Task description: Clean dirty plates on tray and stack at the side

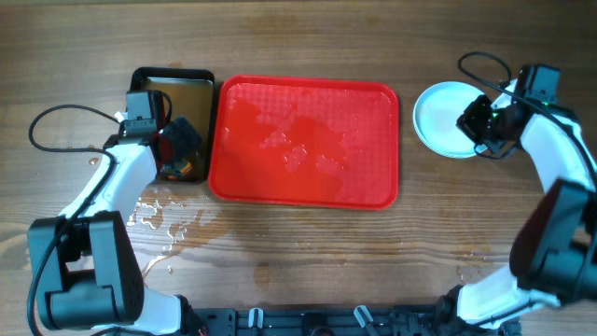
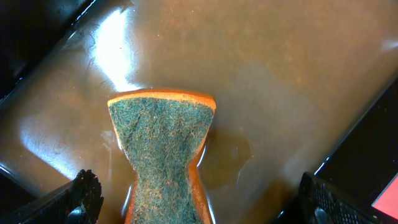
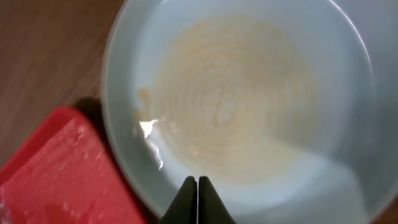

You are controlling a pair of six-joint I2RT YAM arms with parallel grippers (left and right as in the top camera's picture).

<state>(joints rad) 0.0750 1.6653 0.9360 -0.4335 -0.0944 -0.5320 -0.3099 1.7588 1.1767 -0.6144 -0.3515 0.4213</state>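
I see the plates (image 1: 440,117) as one round outline on the surface (image 1: 308,252), just beside the tray (image 1: 303,140) at its 3 o'clock; I cannot tell how many are stacked. The top face shows a pale cream film. The tray is wet and carries no plates. The right claw (image 3: 198,200) is closed on nothing, over the plate. At the tray's 9 o'clock, the left claw (image 1: 182,145) stands fully open astride the sponge (image 2: 163,143) in the black pan (image 1: 187,84) of brown water.
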